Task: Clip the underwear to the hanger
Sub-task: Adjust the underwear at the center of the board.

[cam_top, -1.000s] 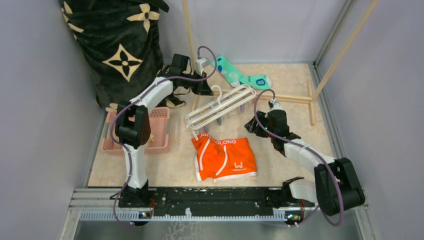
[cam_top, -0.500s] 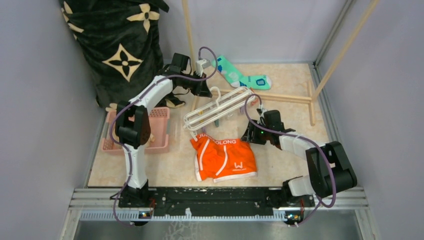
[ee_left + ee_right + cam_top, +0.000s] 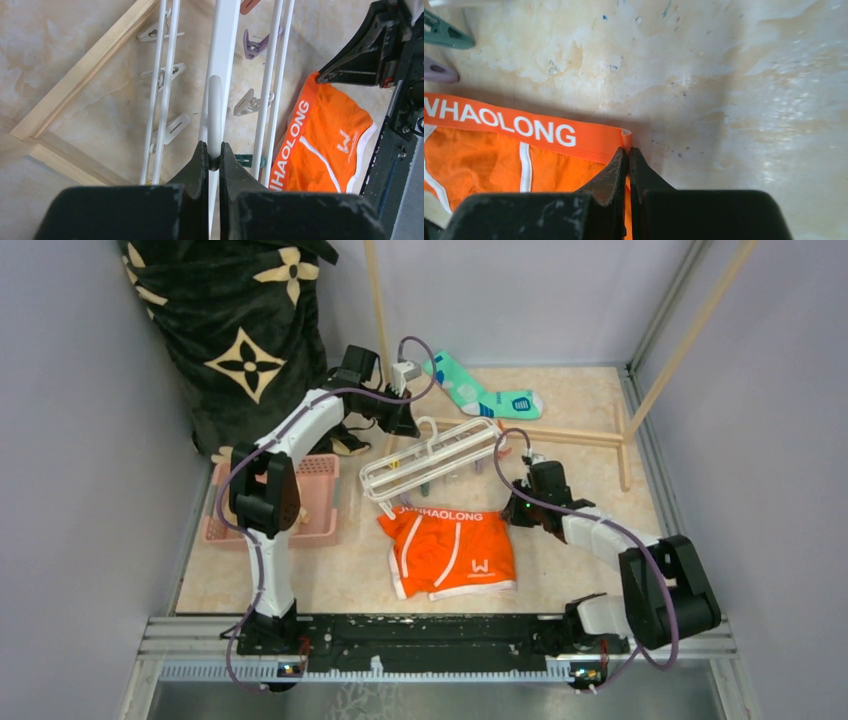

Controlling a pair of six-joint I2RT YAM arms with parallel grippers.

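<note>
right gripper (image 3: 629, 152) just went from open to fully closed, jaws pinching the waistband corner of the underwear (image 3: 450, 550) at its 2 o'clock. Underwear lies flat on the table (image 3: 585, 400), at 6 o'clock of the hanger (image 3: 430, 455). left gripper (image 3: 214, 150) still clamped on the hanger's centre stem. Grasp looks made; lift to a clothespin (image 3: 248, 103) seems next

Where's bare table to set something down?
Free: near-left patch, between the pink basket and the underwear; far right corner, behind the bar of the wooden rack and right of the sock. Crowded: the centre, under the hanger, and by the right pincer at the waistband.
</note>
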